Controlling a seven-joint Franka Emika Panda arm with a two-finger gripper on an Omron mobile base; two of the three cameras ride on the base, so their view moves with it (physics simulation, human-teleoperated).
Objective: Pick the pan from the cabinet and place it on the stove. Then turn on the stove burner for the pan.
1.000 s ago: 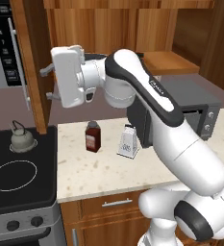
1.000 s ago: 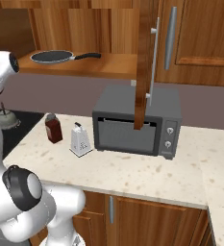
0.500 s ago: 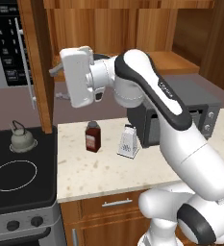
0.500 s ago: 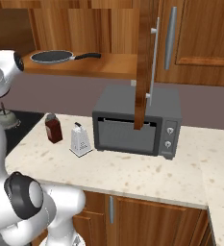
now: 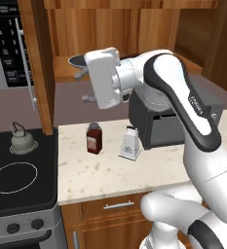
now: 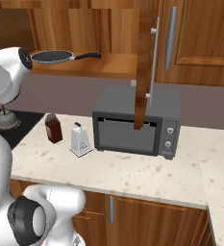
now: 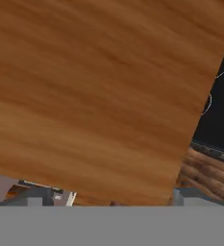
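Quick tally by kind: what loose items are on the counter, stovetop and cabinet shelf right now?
Pan: 1
Kettle: 1
Bottle: 1
Grater: 1
Toaster oven: 1
Total: 5

Left base view: from behind the white arm's left, facing forward and down across the speckled beige counter (image 5: 100,170) and black glass cooktop (image 5: 22,194), at middling range. Right base view: from behind on the right, same counter (image 6: 132,178), sharing the small dark-red bottle (image 6: 53,129), steel box grater (image 6: 80,140) and grey toaster oven (image 6: 132,127). Hand view: pressed close against a brown wooden cabinet door (image 7: 99,96).
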